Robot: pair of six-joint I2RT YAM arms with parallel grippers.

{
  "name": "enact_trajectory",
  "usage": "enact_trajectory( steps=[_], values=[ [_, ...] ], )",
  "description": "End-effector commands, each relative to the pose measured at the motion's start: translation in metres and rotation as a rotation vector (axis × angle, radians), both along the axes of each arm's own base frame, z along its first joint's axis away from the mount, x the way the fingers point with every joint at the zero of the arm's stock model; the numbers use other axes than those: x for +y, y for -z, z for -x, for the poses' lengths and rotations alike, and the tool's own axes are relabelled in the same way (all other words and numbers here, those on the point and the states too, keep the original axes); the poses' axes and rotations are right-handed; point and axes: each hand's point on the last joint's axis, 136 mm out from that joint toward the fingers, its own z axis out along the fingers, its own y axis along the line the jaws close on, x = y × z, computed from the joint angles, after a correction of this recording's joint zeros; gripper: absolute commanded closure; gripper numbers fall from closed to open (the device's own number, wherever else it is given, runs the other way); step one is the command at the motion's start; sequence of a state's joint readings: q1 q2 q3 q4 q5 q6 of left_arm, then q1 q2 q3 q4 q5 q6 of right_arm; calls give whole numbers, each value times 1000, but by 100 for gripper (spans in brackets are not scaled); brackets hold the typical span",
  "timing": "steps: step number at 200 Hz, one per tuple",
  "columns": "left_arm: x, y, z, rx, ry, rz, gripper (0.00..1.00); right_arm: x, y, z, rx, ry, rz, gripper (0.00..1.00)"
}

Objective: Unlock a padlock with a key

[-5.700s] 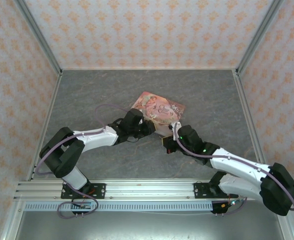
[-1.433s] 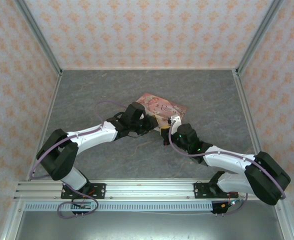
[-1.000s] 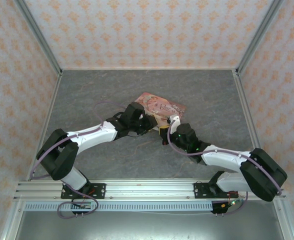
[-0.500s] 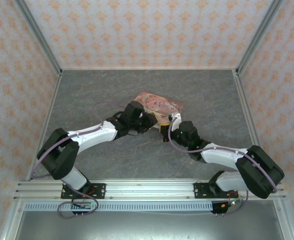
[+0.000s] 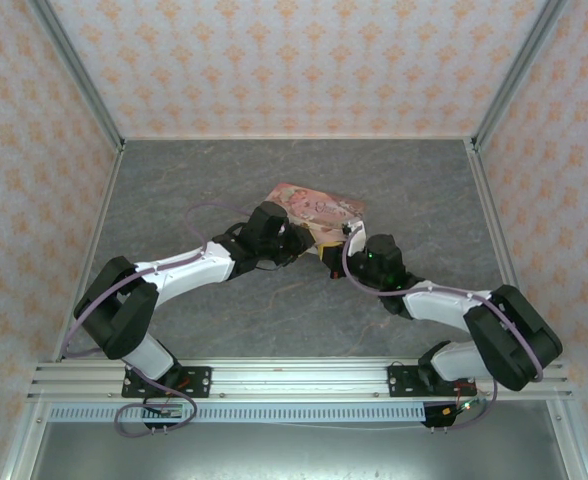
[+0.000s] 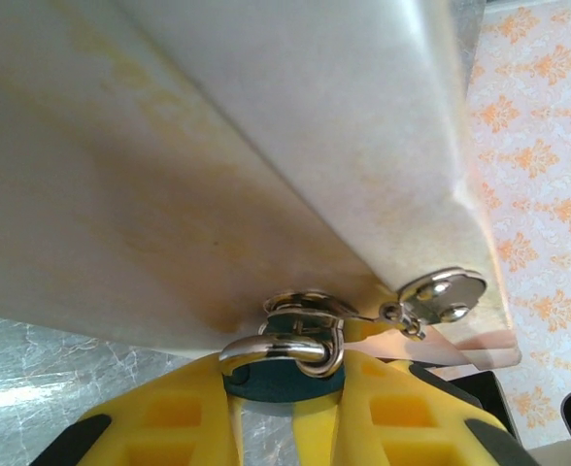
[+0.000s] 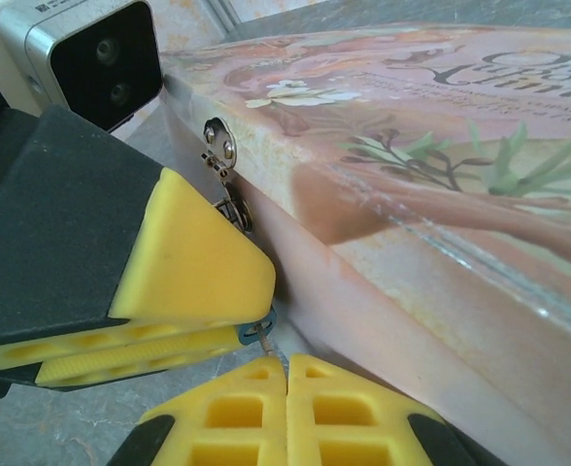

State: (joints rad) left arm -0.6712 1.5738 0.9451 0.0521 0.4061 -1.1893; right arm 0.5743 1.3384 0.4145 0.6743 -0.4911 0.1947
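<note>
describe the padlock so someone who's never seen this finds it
Find the pink tin in the middle of the grey table. At the silver clasp on its near side, the padlock sits in the left gripper's yellow jaws. It alone is tiny and teal, with a silver loop.

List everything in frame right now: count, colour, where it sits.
tin box: 1, pink, illustrated lid, mid-table between the two grippers
hasp: 1, silver, on the tin box's side wall
padlock: 1, teal body with silver shackle, hung at the hasp
table: 1, grey marbled
walls: 3, pale with orange pattern, around the table
rail: 1, aluminium, near edge under the arm bases
left gripper: 1, yellow fingers, closed on the padlock
right gripper: 1, yellow fingers, shut, tips just below the padlock; a thin metal sliver at the tips, cannot confirm it is the key
</note>
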Motion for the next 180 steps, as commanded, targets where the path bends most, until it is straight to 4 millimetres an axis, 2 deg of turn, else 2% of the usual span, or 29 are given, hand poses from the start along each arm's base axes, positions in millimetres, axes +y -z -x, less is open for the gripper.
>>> enact_trajectory(
  steps=[1, 113, 149, 180],
  values=[
    [-30, -14, 28, 27, 157, 93, 90, 8, -33, -19, -55, 17, -85, 100],
    [-30, -14, 31, 29, 164, 101, 91, 2, -21, -37, -28, 46, -92, 100],
    [-31, -10, 30, 35, 164, 98, 91, 11, -27, -36, -6, 4, -132, 100],
    [-30, -2, 28, 40, 154, 84, 91, 8, -16, -33, 43, 22, -146, 100]
  ],
)
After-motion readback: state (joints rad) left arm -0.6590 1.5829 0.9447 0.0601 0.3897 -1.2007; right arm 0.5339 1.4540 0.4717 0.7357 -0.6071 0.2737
